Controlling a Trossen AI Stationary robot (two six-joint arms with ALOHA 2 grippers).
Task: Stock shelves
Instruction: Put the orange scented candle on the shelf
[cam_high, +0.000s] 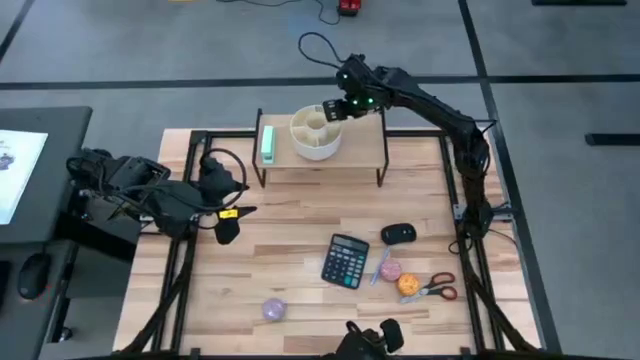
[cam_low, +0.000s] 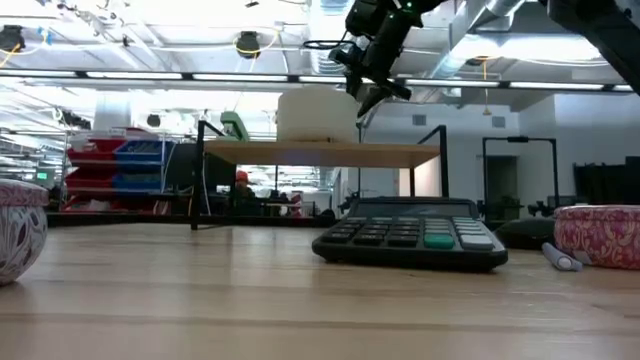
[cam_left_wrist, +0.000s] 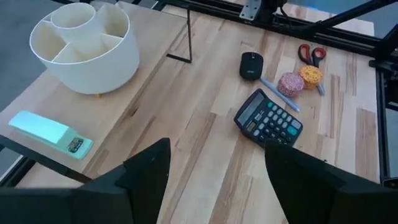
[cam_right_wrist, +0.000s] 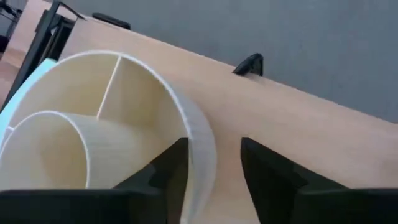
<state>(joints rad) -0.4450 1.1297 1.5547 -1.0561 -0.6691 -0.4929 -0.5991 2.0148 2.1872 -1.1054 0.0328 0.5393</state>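
Clutter up front: purple ball (cam_high: 274, 308), calculator (cam_high: 346, 260), mouse (cam_high: 398, 234), scissors (cam_high: 438, 289), with bare tabletop (cam_high: 290, 215) behind. My left gripper (cam_high: 228, 228) hangs open there. Farther back, the shelf (cam_high: 365, 150) carries a green stapler (cam_high: 267, 141) and white organizer (cam_high: 316, 133); my right gripper (cam_high: 334, 111) straddles its rim, fingers spread.

Right arm is stretched way out toward the far side of the table, with the right gripper (cam_high: 333, 110) up high and angled downward, fingers (cam_right_wrist: 163, 174) spread a little apart. Left arm is folded up at the left edge, its left gripper (cam_high: 229, 225) hovering low, fingers (cam_left_wrist: 147, 171) wide apart.
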